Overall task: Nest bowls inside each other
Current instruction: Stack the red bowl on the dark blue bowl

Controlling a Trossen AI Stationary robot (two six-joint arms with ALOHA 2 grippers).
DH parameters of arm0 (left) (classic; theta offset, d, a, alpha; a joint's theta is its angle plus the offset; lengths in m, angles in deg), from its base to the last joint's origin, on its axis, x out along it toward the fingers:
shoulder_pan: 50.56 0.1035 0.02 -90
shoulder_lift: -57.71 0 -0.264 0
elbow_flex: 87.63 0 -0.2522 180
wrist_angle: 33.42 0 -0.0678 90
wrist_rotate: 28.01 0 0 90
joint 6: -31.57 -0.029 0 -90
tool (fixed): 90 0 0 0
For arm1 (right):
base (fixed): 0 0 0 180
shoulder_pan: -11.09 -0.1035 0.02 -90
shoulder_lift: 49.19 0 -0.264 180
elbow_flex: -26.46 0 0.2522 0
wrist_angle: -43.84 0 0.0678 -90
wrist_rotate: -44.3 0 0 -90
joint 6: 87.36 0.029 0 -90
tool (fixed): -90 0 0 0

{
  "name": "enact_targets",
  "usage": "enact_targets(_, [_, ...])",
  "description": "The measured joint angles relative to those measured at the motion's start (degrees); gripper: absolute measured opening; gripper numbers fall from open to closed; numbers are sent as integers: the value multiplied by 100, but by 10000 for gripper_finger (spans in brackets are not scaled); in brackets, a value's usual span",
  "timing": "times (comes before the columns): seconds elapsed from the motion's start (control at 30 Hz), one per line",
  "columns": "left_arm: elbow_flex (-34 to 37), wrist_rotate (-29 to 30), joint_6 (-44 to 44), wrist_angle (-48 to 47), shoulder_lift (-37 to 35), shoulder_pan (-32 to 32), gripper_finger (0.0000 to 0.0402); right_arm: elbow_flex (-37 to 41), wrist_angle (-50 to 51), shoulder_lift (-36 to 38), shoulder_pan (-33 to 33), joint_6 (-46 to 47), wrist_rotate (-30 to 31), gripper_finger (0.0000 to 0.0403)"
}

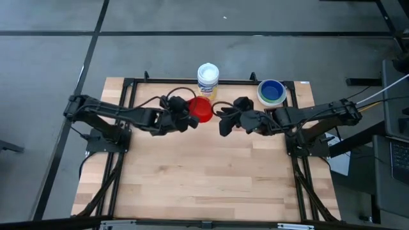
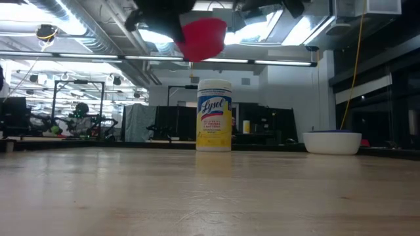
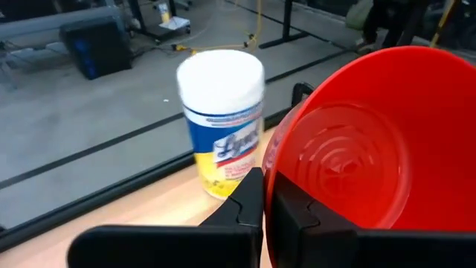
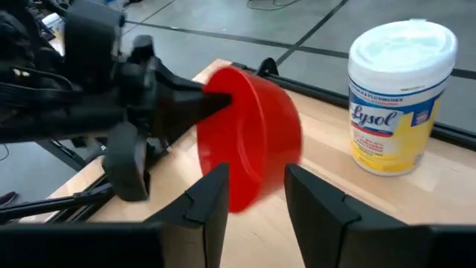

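Note:
A red bowl (image 1: 202, 108) hangs high above the table's far middle, tipped on its side, with my left gripper (image 3: 269, 199) shut on it. In the low view the red bowl (image 2: 203, 37) is well clear of the wood. My right gripper (image 4: 256, 195) stands open just right of the bowl; in the high view a small gap lies between my right gripper (image 1: 222, 117) and the bowl. A white bowl (image 1: 271, 93) with a green and a blue one nested in it rests on its base at the far right. My left gripper holds the red bowl by its rim (image 3: 271, 165), one finger inside the bowl and one outside against the wall. The fingers come almost level from the table's left. The bowl is lifted clear and lies on its side, its mouth turned toward the left arm.
A white canister (image 1: 208, 79) with a yellow and blue label stands upright at the far edge, just behind the red bowl. A black frame (image 1: 128, 86) runs around the tabletop. The wide near half of the wooden table (image 1: 204, 179) lies below the arms.

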Motion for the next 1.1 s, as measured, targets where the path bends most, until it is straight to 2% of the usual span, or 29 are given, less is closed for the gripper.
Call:
enact_targets(0.2, [0,-400,-591,955,255,97,2,0,-72,0,37,-54,-45,115])
enact_targets(0.3, [0,-510,-654,1147,300,91,2,0,-41,-2,79,-69,-125,110])
enact_targets(0.73, [-135,-586,-857,1067,312,59,2,-7,41,-410,264,21,-386,121])
enact_targets(1.1, [-562,-436,-965,517,288,-209,2,-7,55,-481,266,34,-407,62])
